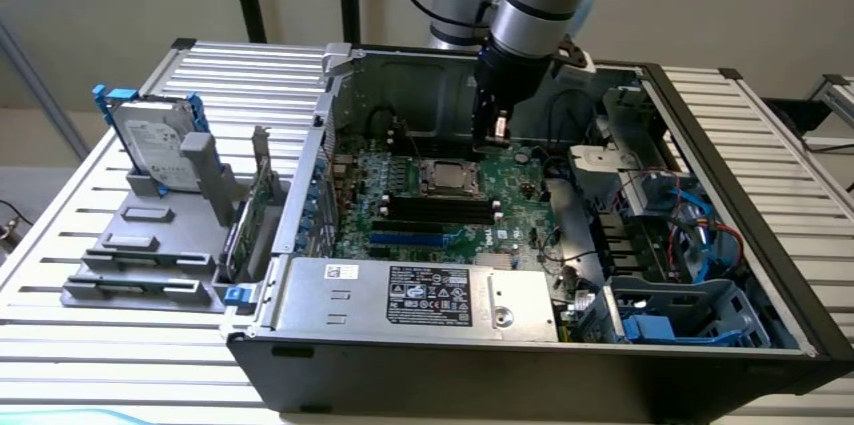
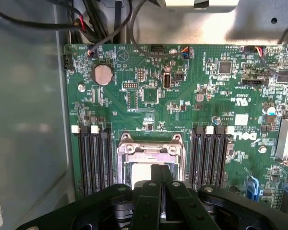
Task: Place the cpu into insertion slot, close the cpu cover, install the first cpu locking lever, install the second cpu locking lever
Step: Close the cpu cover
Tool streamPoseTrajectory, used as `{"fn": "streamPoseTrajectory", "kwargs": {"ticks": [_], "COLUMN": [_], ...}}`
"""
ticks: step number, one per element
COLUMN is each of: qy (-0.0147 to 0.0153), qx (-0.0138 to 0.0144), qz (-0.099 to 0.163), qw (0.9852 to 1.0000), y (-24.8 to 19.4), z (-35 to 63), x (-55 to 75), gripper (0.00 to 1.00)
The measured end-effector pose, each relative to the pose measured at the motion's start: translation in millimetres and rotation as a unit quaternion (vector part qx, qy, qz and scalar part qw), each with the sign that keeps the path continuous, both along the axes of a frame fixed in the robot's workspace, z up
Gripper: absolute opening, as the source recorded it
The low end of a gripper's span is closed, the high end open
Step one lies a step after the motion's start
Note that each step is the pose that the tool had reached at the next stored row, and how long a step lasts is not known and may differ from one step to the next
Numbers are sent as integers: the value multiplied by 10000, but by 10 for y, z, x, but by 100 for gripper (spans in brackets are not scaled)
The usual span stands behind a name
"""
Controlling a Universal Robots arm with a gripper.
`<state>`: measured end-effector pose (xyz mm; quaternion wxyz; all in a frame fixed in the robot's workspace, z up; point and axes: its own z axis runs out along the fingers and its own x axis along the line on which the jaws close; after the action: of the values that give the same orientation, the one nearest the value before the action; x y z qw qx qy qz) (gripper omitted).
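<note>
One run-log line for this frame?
gripper: shut, over insertion slot | cpu: pale face showing in slot | motherboard: inside open computer case

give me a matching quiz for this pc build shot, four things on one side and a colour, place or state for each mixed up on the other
1 end effector
2 hard drive
3 memory slots
4 coin cell battery

a long, black
b round, silver
c shut
d standing outside the case

Pairs: 1-c, 2-d, 3-a, 4-b
</note>
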<state>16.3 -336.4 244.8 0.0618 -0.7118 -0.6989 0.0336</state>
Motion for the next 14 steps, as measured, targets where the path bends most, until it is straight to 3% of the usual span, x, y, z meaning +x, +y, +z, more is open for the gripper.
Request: {"fn": "streamPoseTrajectory", "kwargs": {"ticks": [9,14], "qy": [134,192], "qx": [0,1], "qz": [6,10], "qw": [9999,9998], "y": [-33,-55], "z": [-32,-59], "x": [-169,-281], "gripper": [11,11]}}
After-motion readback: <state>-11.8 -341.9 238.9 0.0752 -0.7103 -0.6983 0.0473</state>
